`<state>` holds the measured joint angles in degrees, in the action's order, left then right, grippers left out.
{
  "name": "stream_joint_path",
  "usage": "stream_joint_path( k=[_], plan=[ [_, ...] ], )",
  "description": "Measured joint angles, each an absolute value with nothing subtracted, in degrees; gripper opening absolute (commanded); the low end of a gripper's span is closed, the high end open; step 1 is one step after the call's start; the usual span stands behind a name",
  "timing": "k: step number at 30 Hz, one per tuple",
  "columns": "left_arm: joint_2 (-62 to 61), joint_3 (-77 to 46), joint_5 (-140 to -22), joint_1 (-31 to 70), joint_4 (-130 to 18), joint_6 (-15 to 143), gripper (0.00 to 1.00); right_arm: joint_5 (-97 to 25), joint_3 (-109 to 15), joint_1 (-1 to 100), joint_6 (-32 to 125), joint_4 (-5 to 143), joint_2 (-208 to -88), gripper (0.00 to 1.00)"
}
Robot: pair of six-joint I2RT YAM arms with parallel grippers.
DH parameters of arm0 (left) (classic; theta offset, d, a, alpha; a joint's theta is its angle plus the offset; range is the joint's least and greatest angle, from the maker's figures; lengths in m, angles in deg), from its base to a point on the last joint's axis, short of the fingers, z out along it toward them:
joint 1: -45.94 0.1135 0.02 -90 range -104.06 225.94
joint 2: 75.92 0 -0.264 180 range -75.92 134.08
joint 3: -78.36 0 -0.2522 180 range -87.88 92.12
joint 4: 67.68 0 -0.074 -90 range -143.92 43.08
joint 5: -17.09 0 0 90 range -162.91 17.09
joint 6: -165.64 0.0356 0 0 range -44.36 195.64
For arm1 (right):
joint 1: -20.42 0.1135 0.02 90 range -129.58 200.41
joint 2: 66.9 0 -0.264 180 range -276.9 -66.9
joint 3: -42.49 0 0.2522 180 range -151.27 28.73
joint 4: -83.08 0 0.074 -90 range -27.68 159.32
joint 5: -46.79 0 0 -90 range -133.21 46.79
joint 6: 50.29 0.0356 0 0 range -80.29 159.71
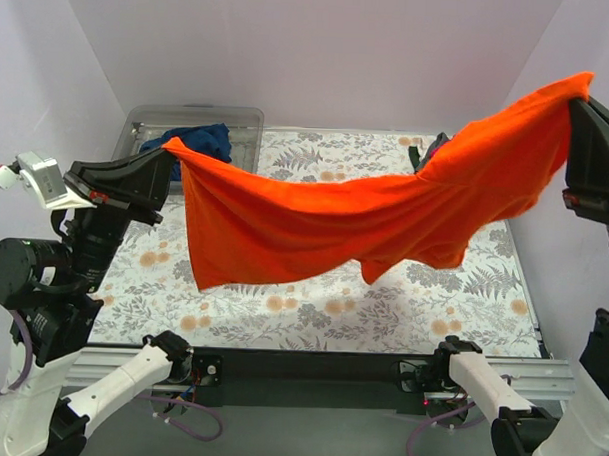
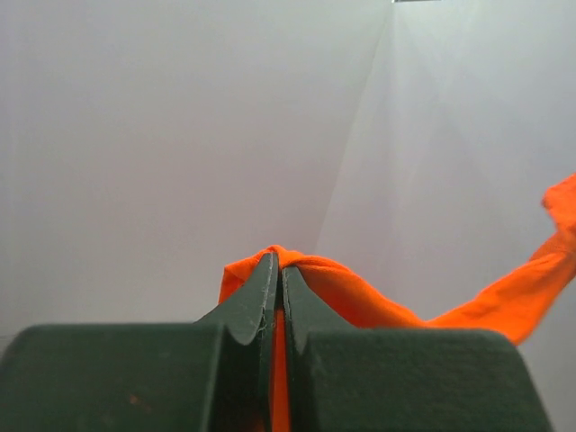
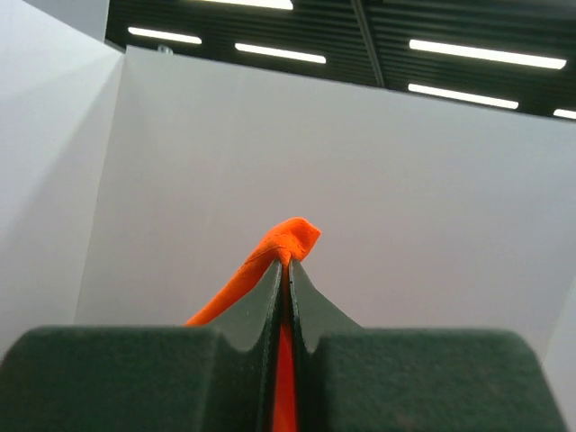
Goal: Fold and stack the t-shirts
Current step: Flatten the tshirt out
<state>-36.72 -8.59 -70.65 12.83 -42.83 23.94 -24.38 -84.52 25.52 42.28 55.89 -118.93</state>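
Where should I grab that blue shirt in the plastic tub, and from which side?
Probably from straight above: pinch the bunched top fold of the blue shirt. It lies crumpled inside the tub, whose walls block a sideways approach.

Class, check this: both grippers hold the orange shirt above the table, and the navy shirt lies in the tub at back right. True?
No. The tub with the navy shirt sits at back left, as the top external view shows. The left gripper and right gripper do hold the orange shirt above the table.

left gripper and right gripper held aloft, wide apart, both clamped tight.
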Motion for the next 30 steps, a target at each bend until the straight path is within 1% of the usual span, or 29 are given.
stream_joint_path(
  k=[4,7,10,14,17,20,22,24,27,30],
  plan=[
    [-36.90,-9.38,-70.30,12.83,-40.93,22.74,0.00,-24.27,-86.66,25.52,42.52,56.61,-118.51,0.01],
    [-37.95,-11.83,-68.70,12.83,-40.58,22.32,0.00,-24.12,-83.73,25.52,42.76,57.71,-118.51,0.01],
    [-39.21,-16.17,-65.29,12.83,-40.95,21.97,0.00,-24.23,-73.20,25.52,43.35,61.57,-117.44,0.01],
    [-37.95,-25.07,-60.42,12.83,-43.27,20.90,0.00,-25.00,-52.48,25.52,45.17,68.02,-118.23,0.01],
    [-31.24,-31.67,-56.64,13.01,-45.45,20.25,0.00,-25.50,-40.83,25.52,46.57,70.30,-124.04,0.01],
    [-18.14,-37.79,-55.37,15.98,-48.73,19.18,0.00,-26.22,-35.10,25.45,47.48,72.57,-134.31,0.01],
    [-9.38,-41.77,-55.85,19.89,-49.93,18.15,0.00,-26.53,-34.12,25.41,47.77,73.09,-141.33,0.01],
    [-3.24,-45.09,-56.00,23.13,-50.26,17.32,0.00,-26.81,-34.12,25.34,47.99,73.99,-146.79,0.01],
    [1.72,-47.04,-56.09,25.14,-50.50,16.42,0.00,-28.56,-34.12,25.39,48.07,74.84,-152.72,0.01],
    [3.52,-46.84,-56.29,25.14,-52.86,16.16,0.00,-31.12,-34.55,25.37,47.68,75.26,-156.70,0.01]
  ],
)
